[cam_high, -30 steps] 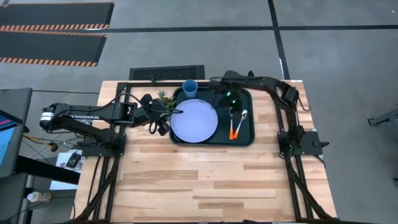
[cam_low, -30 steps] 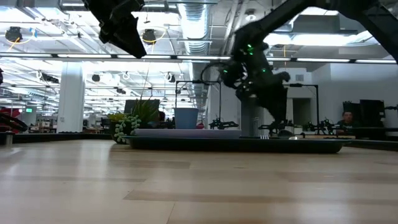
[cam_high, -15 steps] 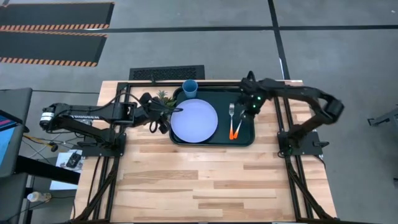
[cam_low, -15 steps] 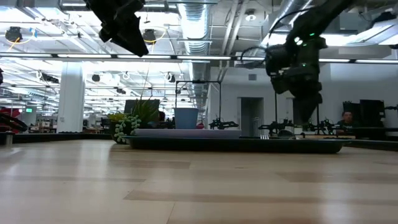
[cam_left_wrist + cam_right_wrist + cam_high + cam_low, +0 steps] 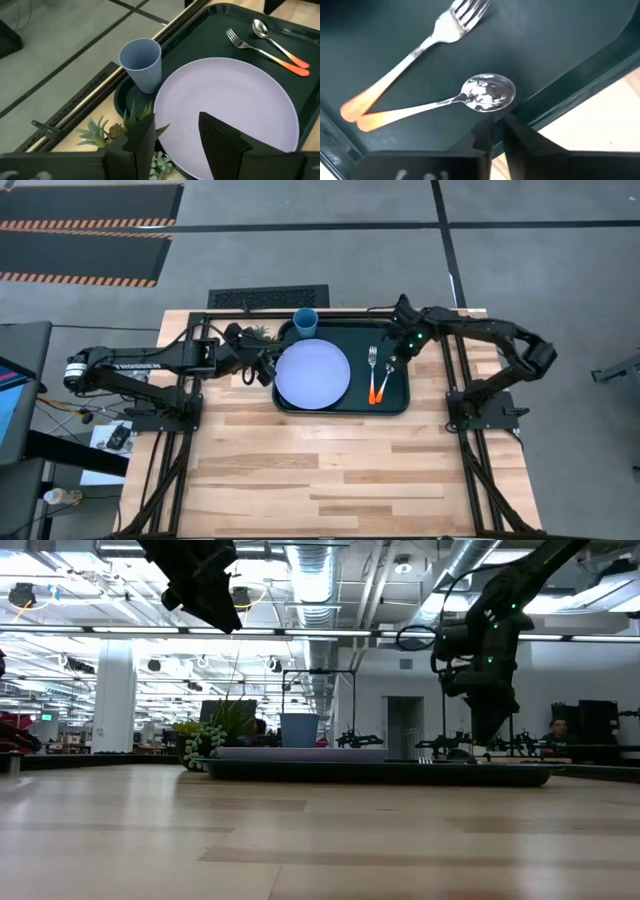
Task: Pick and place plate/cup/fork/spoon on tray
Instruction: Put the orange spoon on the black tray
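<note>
The dark tray lies at the table's far middle. On it rest the lavender plate, the blue cup upright at its far left corner, and the orange-handled fork and spoon side by side, their handle ends touching. My right gripper hangs shut above the tray's right rim, just beside the spoon's bowl, touching nothing. My left gripper is open and empty above the plate's left edge.
A small green ornament plant stands on the table just left of the tray, below my left gripper. Black frame rails run along the table's far edge and both sides. Bare wood lies toward the near edge.
My right gripper has gone from above the tray's middle, by the spoon, toward the table's right edge, and now hangs over the tray's right rim. The fork, partly hidden by the arm before, now shows fully. My left gripper has drawn back slightly from the plate's rim.
</note>
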